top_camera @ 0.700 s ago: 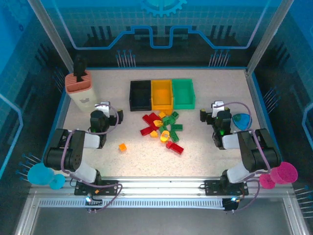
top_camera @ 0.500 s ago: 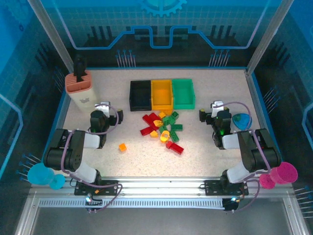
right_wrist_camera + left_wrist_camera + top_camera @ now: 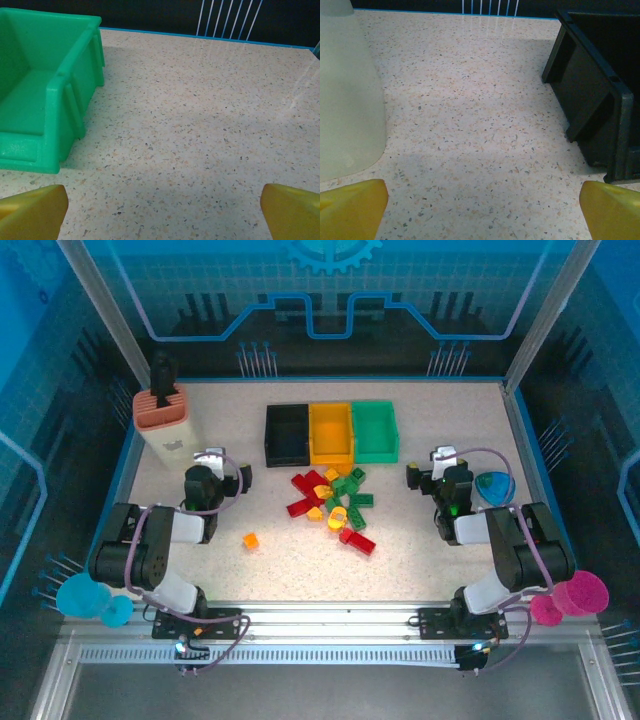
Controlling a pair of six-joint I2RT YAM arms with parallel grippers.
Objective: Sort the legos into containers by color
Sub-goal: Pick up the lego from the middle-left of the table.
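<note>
From above, the bricks are lying in one tangled heap in the middle of the bench, just in front of the bins. One orange brick is lying apart, nearer the left arm than the right arm. I am thinking the heap is the danger: bricks of different colours are touching and crossing, so closing on one may drag a neighbour along. Also the bins are touching, so a brick dropped near a shared wall may be falling into the wrong one. I am counting three bins, all looking empty: the black bin, the yellow bin and the green bin. The bricks are about fifteen in red, yellow-orange and green; the heap is hiding the exact number. In the left wrist view, the left fingers are standing wide apart, pinching nothing, between a cream holder and the black bin. In the right wrist view, the right fingers are likewise spread and empty, beside the green bin.
</note>
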